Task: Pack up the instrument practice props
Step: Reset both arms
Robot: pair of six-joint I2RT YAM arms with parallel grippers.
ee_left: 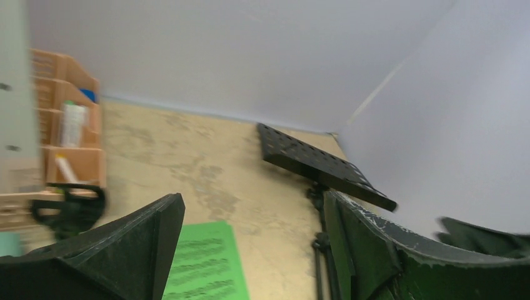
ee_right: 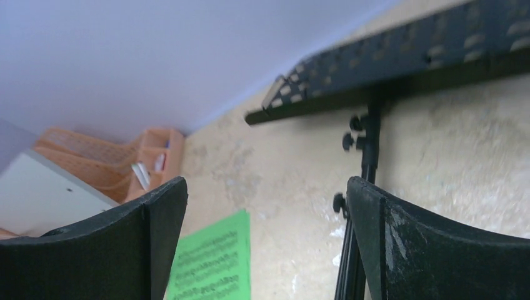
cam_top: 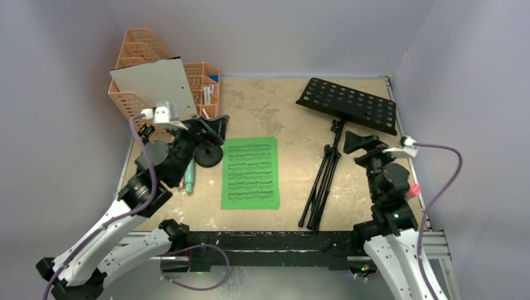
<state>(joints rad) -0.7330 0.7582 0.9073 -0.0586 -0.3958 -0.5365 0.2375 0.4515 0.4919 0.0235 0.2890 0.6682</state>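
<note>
The left hand (ee_left: 253, 206) and the right hand (ee_right: 267, 187) both stand wide, holding nothing. A green sheet-music page (cam_top: 250, 173) lies flat in the middle of the tan bench (cam_top: 284, 125). To its right lies the black hole-punched music desk (cam_top: 347, 105), its tripod legs (cam_top: 320, 187) folded together. A mint toy microphone (cam_top: 189, 178) lies beside the left arm.

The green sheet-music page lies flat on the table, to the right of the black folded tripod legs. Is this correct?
No: the green sheet-music page lies flat on the table to the left of the black folded tripod legs, as the top external view shows.
</note>
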